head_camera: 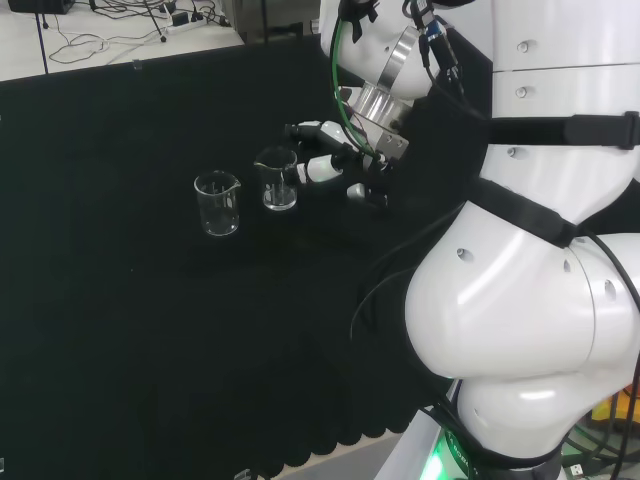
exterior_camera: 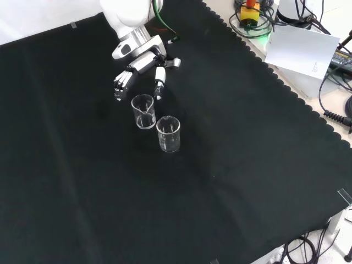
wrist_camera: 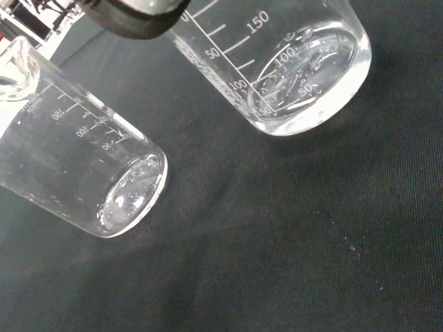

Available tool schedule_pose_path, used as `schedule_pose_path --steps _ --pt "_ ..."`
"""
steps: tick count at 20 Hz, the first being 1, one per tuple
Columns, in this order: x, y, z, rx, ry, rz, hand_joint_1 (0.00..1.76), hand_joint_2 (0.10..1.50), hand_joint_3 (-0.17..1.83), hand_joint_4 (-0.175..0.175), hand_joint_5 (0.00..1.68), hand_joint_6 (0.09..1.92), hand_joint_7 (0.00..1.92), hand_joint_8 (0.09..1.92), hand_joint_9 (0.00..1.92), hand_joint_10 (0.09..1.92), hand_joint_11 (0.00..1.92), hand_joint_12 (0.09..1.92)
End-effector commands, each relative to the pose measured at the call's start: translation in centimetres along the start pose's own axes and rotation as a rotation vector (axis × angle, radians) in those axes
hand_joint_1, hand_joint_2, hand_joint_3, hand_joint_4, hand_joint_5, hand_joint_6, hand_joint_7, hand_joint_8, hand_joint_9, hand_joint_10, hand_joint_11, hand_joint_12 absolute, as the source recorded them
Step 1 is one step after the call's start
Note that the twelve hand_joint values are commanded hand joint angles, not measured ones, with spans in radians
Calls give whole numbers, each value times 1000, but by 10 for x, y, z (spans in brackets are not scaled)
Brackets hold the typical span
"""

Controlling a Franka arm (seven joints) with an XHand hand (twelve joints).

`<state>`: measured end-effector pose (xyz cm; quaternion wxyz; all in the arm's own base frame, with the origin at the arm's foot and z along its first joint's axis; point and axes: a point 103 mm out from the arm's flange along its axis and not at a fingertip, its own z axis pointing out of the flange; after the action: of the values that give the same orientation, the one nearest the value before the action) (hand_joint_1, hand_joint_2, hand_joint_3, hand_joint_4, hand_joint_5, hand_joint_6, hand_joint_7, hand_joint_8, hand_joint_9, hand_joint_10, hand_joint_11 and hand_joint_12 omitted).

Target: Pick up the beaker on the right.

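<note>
I am reaching for the right beaker (head_camera: 279, 180) now; this is the step just before the grab; nothing is lifted yet. Two clear beakers are standing on the black desk (head_camera: 120, 330); in the head view the right beaker is standing just beside my hand (head_camera: 330, 160), and the left beaker (head_camera: 217, 203) is standing near it on the other side. In the front view the right beaker (exterior_camera: 143, 111) is the one closer to the hand (exterior_camera: 140, 69), and the left beaker (exterior_camera: 168, 133) is sitting lower down, next to it.

My hand is spread, with its fingers (exterior_camera: 120, 82) apart and pointing down at the desk on either side of the right beaker; I think they are not touching the glass yet, but I cannot be sure.

Next I am thinking the hand needs to slide a bit more around the right beaker, then curl shut on it, then go up.

The left beaker is the thing to watch; the two are standing close, so a finger could bump it and tip it; the glass is clear and looks slippery too.
</note>
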<state>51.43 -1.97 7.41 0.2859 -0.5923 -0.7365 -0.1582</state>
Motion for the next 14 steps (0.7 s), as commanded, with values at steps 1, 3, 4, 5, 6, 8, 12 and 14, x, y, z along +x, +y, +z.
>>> schedule_pose_path --steps 1,3,4,5,6,8,12,14 --pt "-5 2 5 8 25 -17 845 863 -175 -30 394 87 188 653 296 667 0 1329" --pt "-7 3 7 2 38 -22 847 863 -175 -31 396 87 197 656 314 670 0 1327" --pt "-7 3 8 0 42 -27 849 864 -175 -31 398 87 202 657 322 671 0 1328" --pt "-7 4 9 1 45 -32 850 864 -175 -31 399 87 205 658 327 670 0 1328" --pt "-7 4 10 1 43 -36 851 863 -175 -31 400 87 208 657 334 661 0 1332" --pt "-7 4 11 -1 50 -40 853 863 -175 -32 402 87 211 655 342 649 0 1336" --pt "-4 6 13 -10 58 -54 855 862 -175 -32 403 87 213 655 343 641 0 1337" --pt "-3 7 14 -11 64 -57 855 862 -175 -32 400 87 214 655 340 638 0 1338"
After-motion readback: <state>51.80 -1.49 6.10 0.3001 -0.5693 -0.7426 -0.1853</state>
